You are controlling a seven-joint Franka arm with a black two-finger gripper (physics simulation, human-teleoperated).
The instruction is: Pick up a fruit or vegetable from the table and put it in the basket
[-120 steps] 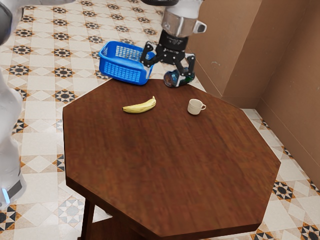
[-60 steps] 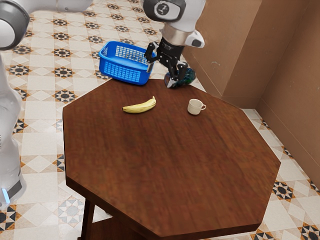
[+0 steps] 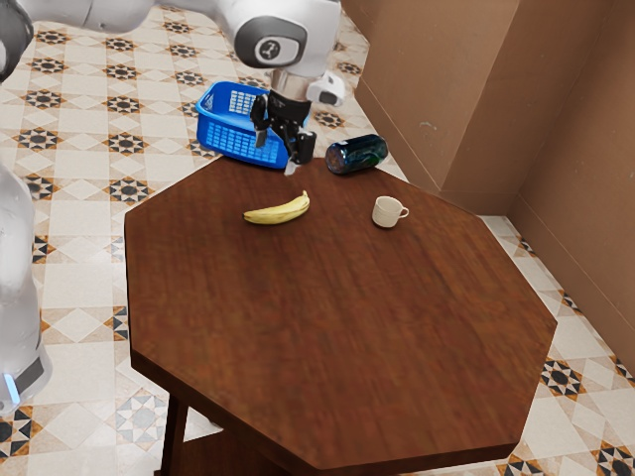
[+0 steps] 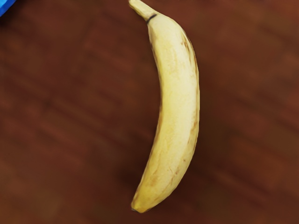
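Topping table (image 3: 337,317) amid tiles (image 3: 89,347): banana (image 3: 278,212)

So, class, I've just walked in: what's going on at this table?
A white robot arm has its open black two-finger tool above a curved yellow banana, gripping nothing. The banana lies on the brown wooden table, not yet in the blue plastic basket. A small cream-coloured cup stands nearby, and a dark, glossy cylindrical container lies on its side.
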